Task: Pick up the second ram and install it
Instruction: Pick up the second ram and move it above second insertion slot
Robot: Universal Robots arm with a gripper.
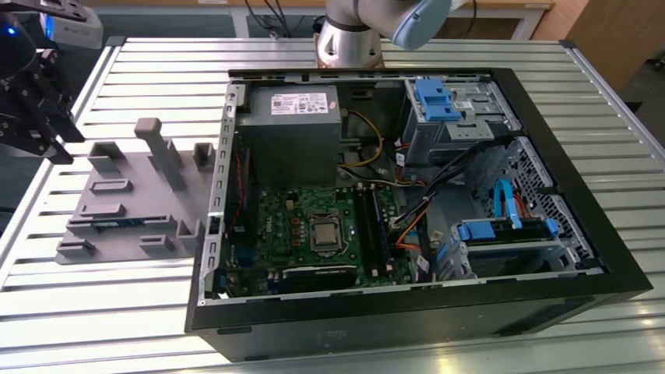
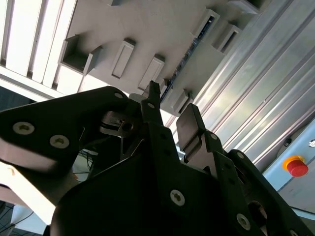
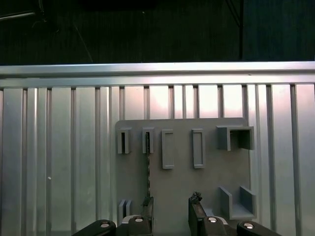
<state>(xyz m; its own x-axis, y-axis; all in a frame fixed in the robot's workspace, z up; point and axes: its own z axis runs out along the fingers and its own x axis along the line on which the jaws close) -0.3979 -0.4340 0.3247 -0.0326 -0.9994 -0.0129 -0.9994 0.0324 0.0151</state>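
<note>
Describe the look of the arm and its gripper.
The arm is a silvery cylinder with a pale blue-grey joint cap. The gripper is matte black: angular linked plates studded with silver screw heads, ending in narrow flat fingers.

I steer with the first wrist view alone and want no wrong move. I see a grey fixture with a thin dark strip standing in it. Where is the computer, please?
Observer: In the exterior view the open computer case lies on the table, at the exterior view's right of the grey fixture.
Operator: Do you see its memory slots?
Observer: Yes, long black memory slots run beside the processor socket on the motherboard; whether one is filled I cannot tell.
Operator: And where is my claw?
Observer: The claw, open in your view, hangs at the exterior view's left edge, apart from the case.
</note>
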